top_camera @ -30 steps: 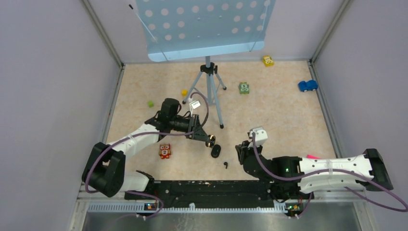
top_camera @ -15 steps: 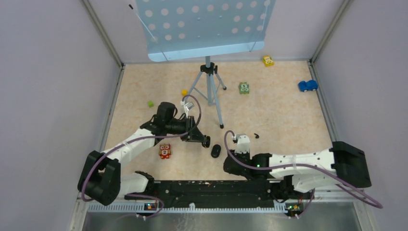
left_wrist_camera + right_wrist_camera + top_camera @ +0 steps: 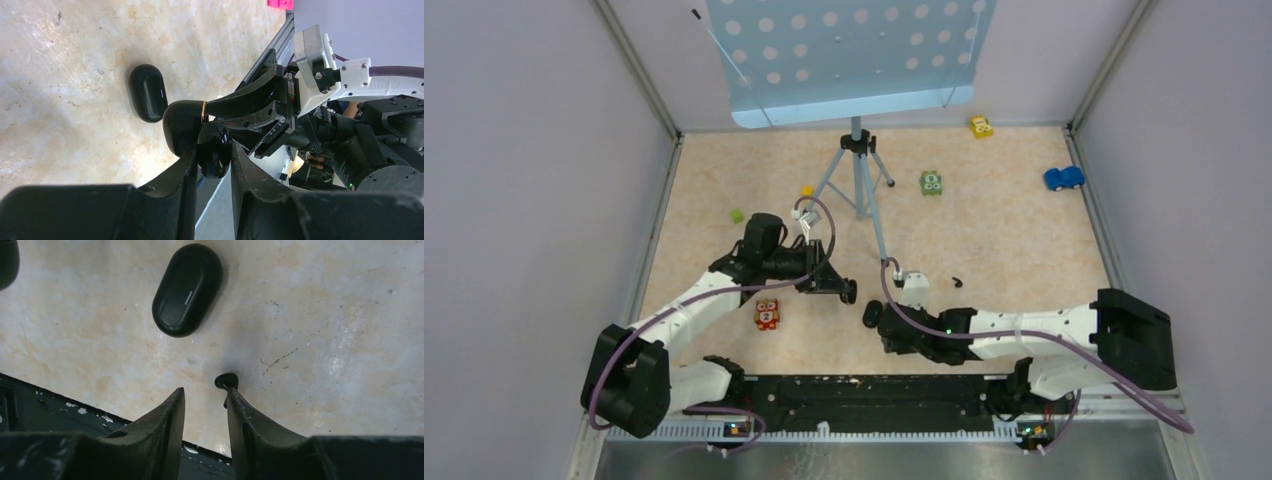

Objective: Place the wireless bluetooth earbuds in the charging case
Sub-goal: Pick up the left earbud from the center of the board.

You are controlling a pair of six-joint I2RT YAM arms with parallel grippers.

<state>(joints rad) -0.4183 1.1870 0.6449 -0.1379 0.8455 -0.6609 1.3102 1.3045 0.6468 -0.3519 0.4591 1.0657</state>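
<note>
**A:** Start at the left. What is the left arm [image 3: 709, 288] doing?

**B:** It reaches in from the left of the charging case [image 3: 187, 290]. The left jaws are pinched almost shut on a glossy black piece [image 3: 214, 155], with a thin gold ring showing on the bulge next to it. I cannot tell what the piece is. It sits just left of the case.

**A:** Why hold it there?

**B:** My guess is that it is kept near the case so it can go in, or be set down, without a long reach.

**A:** And the case itself?

**B:** It lies flat on the worktop [image 3: 1014, 235] with its lid shut and a small pale mark facing up. Nothing grips it. I judge that no bud can go in until that lid is lifted.

**A:** Next to the right?

**B:** The right jaws hang low just beside the case, on the side toward the arm bases. They are partly open and the gap is empty. One earbud [image 3: 227, 381] lies on the worktop below the fingertips, partly in line with the gap. That looks like lining up for a pinch. The jaws would need a small sideways shift to straddle so tiny a thing.

**A:** Further right?

**B:** A second earbud [image 3: 956, 282] lies right of the case, well apart from it and untouched.
</note>
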